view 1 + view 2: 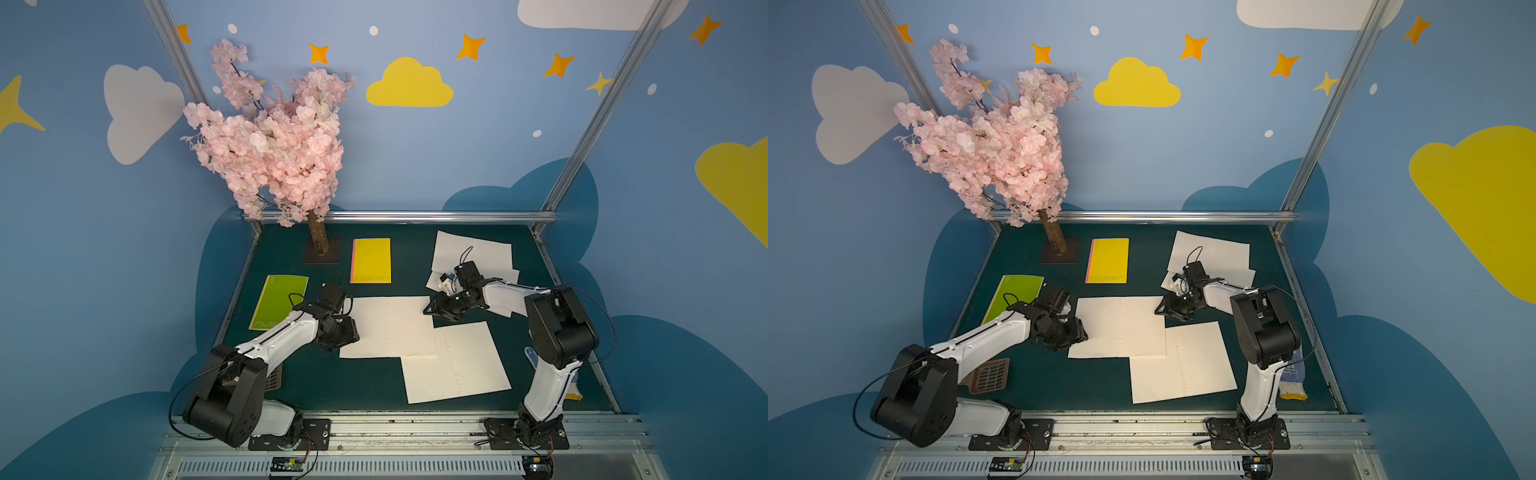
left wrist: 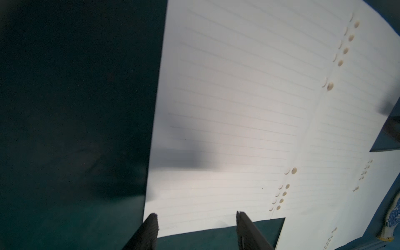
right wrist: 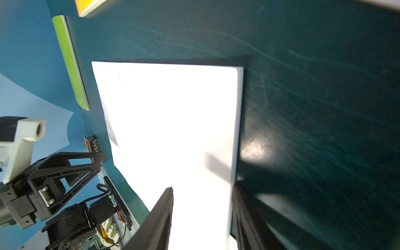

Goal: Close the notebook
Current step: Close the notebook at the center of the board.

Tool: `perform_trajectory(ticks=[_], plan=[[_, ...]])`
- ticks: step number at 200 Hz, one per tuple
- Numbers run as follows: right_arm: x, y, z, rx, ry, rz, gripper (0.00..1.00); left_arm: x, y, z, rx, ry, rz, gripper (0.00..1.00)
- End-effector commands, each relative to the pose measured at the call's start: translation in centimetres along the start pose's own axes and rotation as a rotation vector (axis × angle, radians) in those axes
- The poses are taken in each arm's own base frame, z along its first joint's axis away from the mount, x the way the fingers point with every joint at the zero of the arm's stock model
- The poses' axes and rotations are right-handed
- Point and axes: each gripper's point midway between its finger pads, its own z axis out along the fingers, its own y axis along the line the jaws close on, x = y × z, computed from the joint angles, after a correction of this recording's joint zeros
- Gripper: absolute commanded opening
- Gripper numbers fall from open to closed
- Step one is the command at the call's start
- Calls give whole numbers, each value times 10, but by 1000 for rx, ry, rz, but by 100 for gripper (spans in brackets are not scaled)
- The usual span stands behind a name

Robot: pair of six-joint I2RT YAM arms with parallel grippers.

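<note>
An open notebook (image 1: 388, 326) (image 1: 1119, 328) lies flat in the middle of the dark green table, its lined white pages up. My left gripper (image 1: 355, 334) (image 1: 1084, 336) hangs at the notebook's left edge near the front corner. In the left wrist view this gripper (image 2: 195, 217) is open, with the page (image 2: 238, 108) showing between its fingers. My right gripper (image 1: 427, 311) (image 1: 1158, 311) is at the notebook's far right corner. In the right wrist view the right gripper (image 3: 203, 190) is open, and the page's (image 3: 173, 119) right edge runs between its fingers.
A second open notebook (image 1: 455, 361) overlaps the first at the front right, and a third (image 1: 471, 253) lies at the back right. Closed yellow (image 1: 371, 260) and green (image 1: 278, 301) notebooks lie behind and to the left. A cherry tree (image 1: 274, 141), brown grate (image 1: 990, 376) and glove (image 1: 1292, 374) stand around.
</note>
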Motion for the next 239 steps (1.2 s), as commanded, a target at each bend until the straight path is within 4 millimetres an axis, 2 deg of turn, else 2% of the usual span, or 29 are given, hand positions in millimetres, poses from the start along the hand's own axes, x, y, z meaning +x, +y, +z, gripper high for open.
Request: perform_trajectory(ticks=[1, 84, 108, 168, 203, 239], plan=[[9, -13, 9, 23, 23, 9, 47, 0, 9, -6, -8, -22, -50, 61], [10, -12, 8, 23, 21, 10, 47, 4, 15, 8, 61, 9, -108, 61], [10, -13, 9, 22, 23, 14, 47, 8, 9, 11, 101, 41, -109, 60], [11, -14, 10, 23, 25, 16, 47, 11, 12, 19, 95, 68, -105, 59], [12, -13, 10, 19, 27, 15, 47, 11, 20, 18, 55, 55, -101, 58], [13, -13, 10, 17, 29, 17, 47, 10, 20, 18, 56, 56, -87, 58]])
